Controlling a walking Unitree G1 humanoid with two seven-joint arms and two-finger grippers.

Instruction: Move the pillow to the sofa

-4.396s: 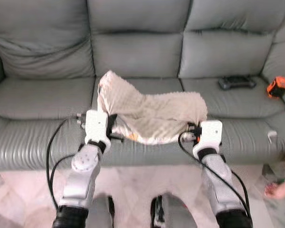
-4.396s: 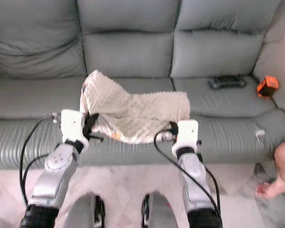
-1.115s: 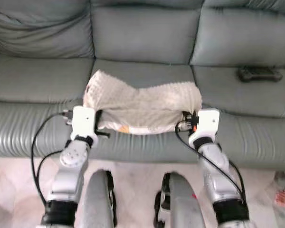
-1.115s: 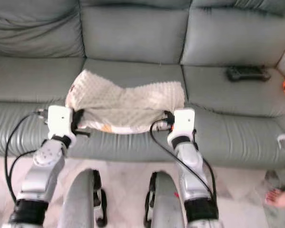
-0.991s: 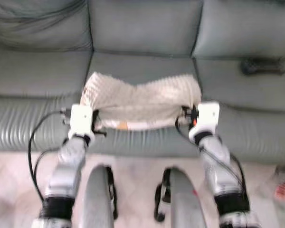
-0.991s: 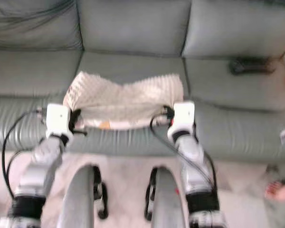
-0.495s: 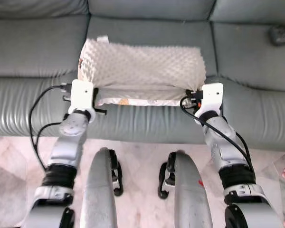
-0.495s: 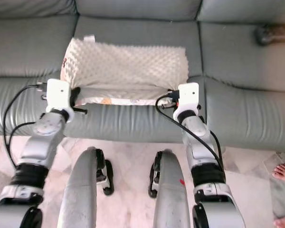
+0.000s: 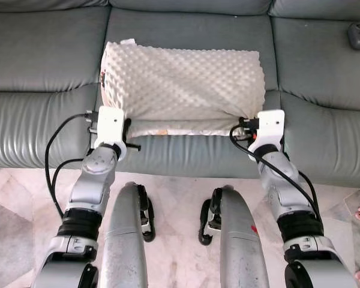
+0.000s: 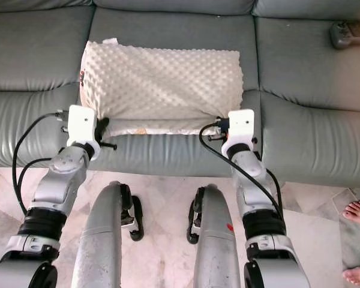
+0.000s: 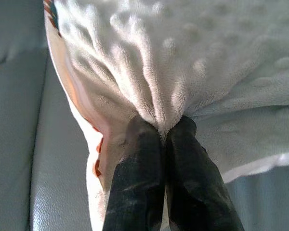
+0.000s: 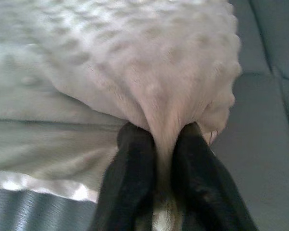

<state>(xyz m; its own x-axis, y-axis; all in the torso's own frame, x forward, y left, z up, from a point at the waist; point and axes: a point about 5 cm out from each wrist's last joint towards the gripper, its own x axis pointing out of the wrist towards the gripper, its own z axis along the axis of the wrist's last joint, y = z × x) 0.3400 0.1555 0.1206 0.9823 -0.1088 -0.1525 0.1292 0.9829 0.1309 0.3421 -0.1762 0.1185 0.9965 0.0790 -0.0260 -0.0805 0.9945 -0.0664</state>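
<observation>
A cream, bumpy-textured pillow (image 9: 181, 84) lies flat across the middle seat of the grey-green leather sofa (image 9: 42, 66), its near edge at the seat's front. My left gripper (image 9: 125, 126) is shut on the pillow's near left corner, and the left wrist view shows its black fingers (image 11: 139, 159) pinching a fold of the fabric (image 11: 161, 108). My right gripper (image 9: 245, 125) is shut on the near right corner; its fingers (image 12: 135, 159) squeeze a bunch of the cover (image 12: 166, 120) between them.
A dark game controller (image 10: 352, 33) rests on the right seat cushion. A person's bare feet (image 10: 359, 211) stand on the pale marble floor (image 9: 18, 204) at the right. My legs are close to the sofa's front edge.
The pillow has gone from hanging bunched between my grippers to lying flat on the middle seat. The camera has moved closer and tilted down over the sofa. Both grippers keep their hold.
</observation>
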